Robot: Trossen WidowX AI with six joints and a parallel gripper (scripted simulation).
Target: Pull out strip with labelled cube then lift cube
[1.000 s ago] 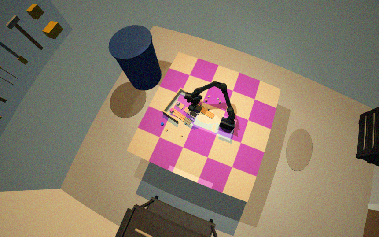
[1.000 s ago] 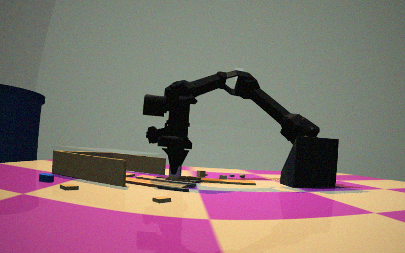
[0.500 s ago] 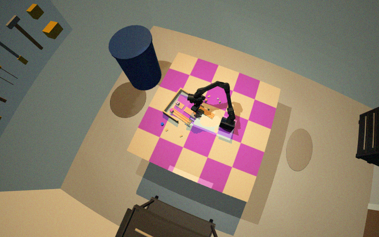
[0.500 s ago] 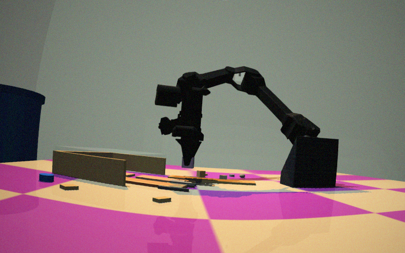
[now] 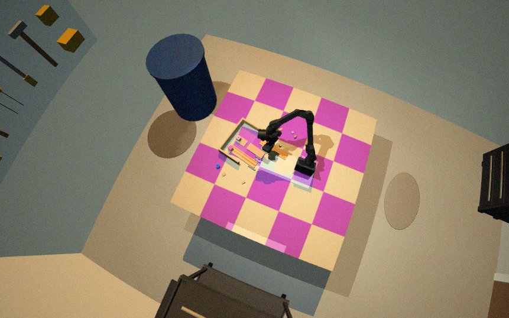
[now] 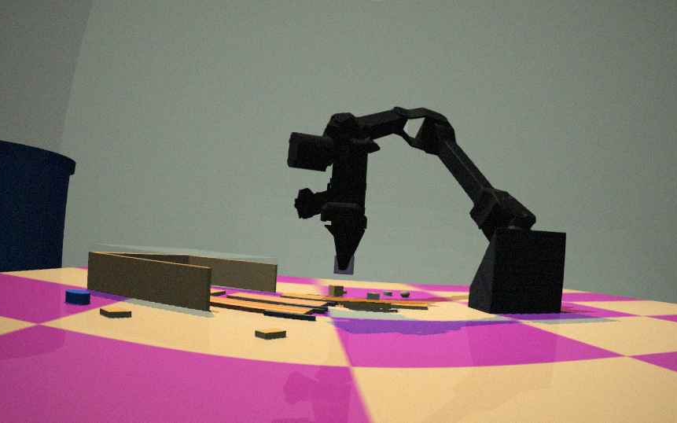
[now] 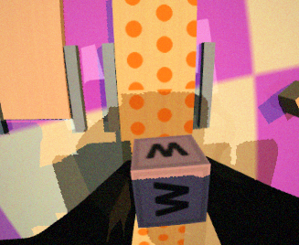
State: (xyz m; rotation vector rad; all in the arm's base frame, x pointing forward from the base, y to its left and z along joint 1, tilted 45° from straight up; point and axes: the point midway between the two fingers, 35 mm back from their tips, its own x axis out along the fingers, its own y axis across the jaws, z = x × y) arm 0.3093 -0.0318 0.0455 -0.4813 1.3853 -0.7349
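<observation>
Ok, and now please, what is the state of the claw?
The claw is closed on the W cube, lifted above the table.

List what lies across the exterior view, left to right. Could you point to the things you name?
Blue bin [image 5: 181, 75] [image 6: 12, 210], blue disc [image 5: 217, 166] [image 6: 77, 297], front yellow block [image 5: 243, 182] [image 6: 270, 333], W cube [image 6: 351, 265] [image 7: 170, 198], arm base [image 5: 299, 169] [image 6: 532, 273].

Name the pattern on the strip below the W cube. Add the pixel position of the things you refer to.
Orange dots on pale orange; clearest in the wrist view [image 7: 164, 44].

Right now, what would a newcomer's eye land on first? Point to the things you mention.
Probably the big dark-blue cylinder [image 5: 187, 78] [image 6: 12, 210], beyond the walled tray's [image 5: 230, 137] [image 6: 149, 278] far end from the arm. Next, the black claw [image 5: 267, 148] [image 6: 344, 266] [image 7: 165, 165] holding the W cube [image 6: 336, 266] [image 7: 171, 198] above the orange-dotted strip [image 5: 281, 152] [image 7: 162, 59].
</observation>
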